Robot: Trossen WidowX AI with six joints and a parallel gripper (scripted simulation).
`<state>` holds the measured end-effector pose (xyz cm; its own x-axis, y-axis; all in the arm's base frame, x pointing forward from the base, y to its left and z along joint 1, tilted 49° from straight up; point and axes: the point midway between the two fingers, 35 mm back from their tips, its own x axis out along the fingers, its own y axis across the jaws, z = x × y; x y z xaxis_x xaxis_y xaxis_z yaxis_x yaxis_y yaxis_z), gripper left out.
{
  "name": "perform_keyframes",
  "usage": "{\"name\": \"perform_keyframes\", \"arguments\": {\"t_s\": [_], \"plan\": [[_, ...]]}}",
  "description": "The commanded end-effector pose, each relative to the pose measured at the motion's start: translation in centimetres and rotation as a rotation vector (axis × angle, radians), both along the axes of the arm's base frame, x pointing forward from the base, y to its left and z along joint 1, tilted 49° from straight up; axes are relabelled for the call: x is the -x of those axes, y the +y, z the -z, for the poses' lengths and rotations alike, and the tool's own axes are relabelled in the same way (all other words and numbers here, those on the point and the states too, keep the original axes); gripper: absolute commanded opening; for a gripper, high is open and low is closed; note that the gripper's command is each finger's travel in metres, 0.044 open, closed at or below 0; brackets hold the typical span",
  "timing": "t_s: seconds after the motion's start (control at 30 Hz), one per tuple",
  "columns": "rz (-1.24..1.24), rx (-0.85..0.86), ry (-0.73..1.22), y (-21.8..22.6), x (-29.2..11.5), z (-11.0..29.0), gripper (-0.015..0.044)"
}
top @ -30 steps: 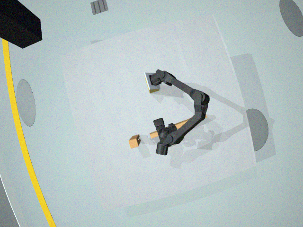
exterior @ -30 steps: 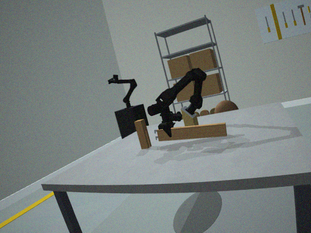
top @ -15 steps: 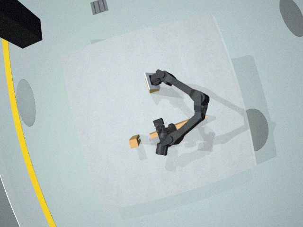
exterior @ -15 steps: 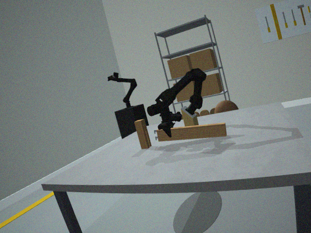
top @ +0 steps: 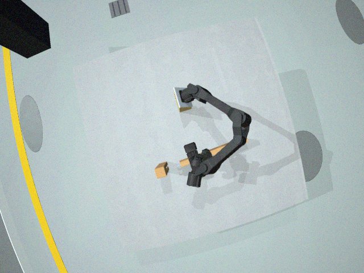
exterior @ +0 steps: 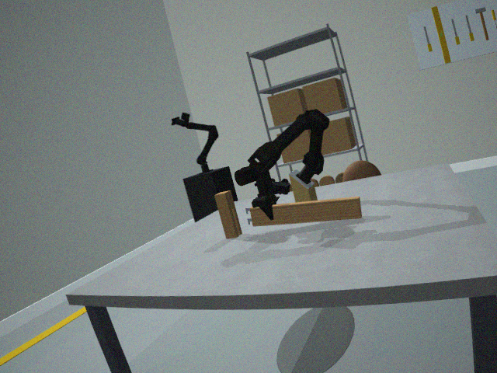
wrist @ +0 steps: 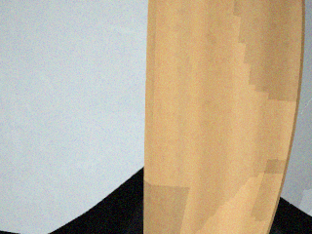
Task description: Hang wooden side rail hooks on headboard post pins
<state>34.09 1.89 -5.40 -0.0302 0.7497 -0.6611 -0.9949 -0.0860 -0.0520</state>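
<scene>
The wooden headboard post stands upright on the table. The wooden side rail lies on edge to the right of the post. Its two steel hooks point at the post, a short gap away and outside its slot. My gripper is shut on the rail near its hook end, gripping it from above. In the wrist view the rail fills most of the right half. The pins in the slot are hidden.
The arm's base sits on a wooden block with a grey plate behind the rail. A black box with a second arm stands beyond the table. A shelf with cardboard boxes stands at the wall.
</scene>
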Motion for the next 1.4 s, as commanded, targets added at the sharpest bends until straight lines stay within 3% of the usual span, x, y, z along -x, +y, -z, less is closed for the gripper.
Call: {"name": "perform_keyframes", "arguments": {"t_s": [0.0,1.37], "plan": [[0.007,0.002,-0.008,-0.46,-0.17,-0.06,0.0000],[0.007,0.002,-0.008,-0.69,-0.14,0.30,0.0000]]}}
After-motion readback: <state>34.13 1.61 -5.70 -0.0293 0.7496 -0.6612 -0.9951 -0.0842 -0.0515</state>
